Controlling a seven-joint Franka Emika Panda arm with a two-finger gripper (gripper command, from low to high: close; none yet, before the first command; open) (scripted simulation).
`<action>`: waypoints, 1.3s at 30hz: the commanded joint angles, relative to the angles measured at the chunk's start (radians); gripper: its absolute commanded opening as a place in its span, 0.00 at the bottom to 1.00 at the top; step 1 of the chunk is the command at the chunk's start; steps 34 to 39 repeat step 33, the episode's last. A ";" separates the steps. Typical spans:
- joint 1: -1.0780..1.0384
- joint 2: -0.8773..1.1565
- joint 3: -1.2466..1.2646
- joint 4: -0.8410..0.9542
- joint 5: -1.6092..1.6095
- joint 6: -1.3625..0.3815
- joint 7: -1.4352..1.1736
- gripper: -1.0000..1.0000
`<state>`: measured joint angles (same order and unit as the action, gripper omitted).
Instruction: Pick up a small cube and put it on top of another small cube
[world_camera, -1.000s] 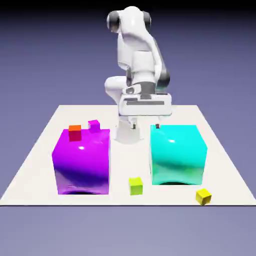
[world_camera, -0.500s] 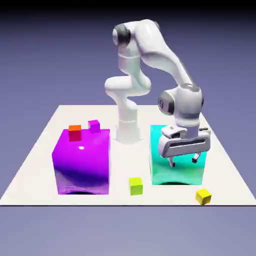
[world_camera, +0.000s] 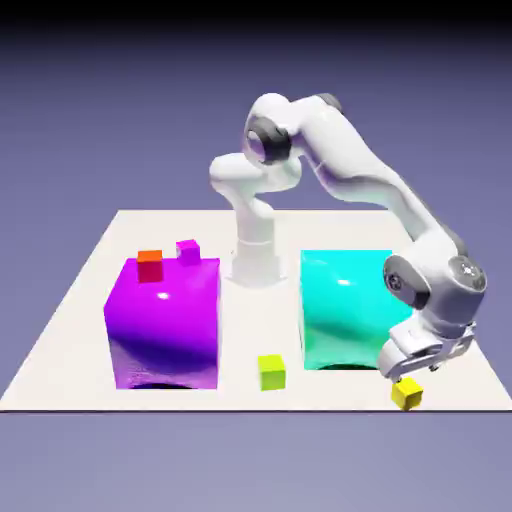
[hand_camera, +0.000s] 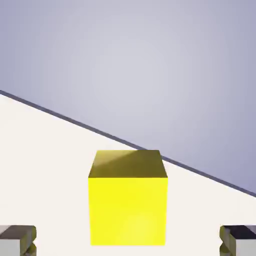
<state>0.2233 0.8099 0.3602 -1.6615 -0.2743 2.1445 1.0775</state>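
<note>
- Moved since the earlier frame: one arm (world_camera: 352, 160), which we log as swung from over the cyan block (world_camera: 350, 312) to the near corner of the table (world_camera: 335, 392), at the exterior view's right.
- Gripper (hand_camera: 128, 241): lower than before, fingers spread wide, pinching nothing; we see bare space on either side of the yellow cube (world_camera: 407, 394) in the hand view.
- Yellow cube, small, the task's piece: unmoved, resting on the table close to its front edge, just beneath the hand. We find it centred between the fingertips and squared to them.
- Lime-green cube (world_camera: 271, 373): unmoved, on the table between the big blocks, toward the front.
- Orange-red cube (world_camera: 150, 267) and small purple cube (world_camera: 188, 252): both unchanged, by the top of the large purple block (world_camera: 165, 325); we cannot tell exactly what bears each.
- Meaning for the task: we judge the approach nearly complete, the pick still to come. Next, we expect a short descent and a close. An off-centre close could nudge the cube toward the edge.
</note>
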 joint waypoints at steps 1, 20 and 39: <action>0.005 0.030 -0.010 -0.010 -0.011 0.039 0.006 0.50; -0.184 -0.489 -0.221 -0.489 0.209 0.045 -0.223 0.00; -0.224 -0.531 -0.284 -0.637 0.246 0.163 -0.269 1.00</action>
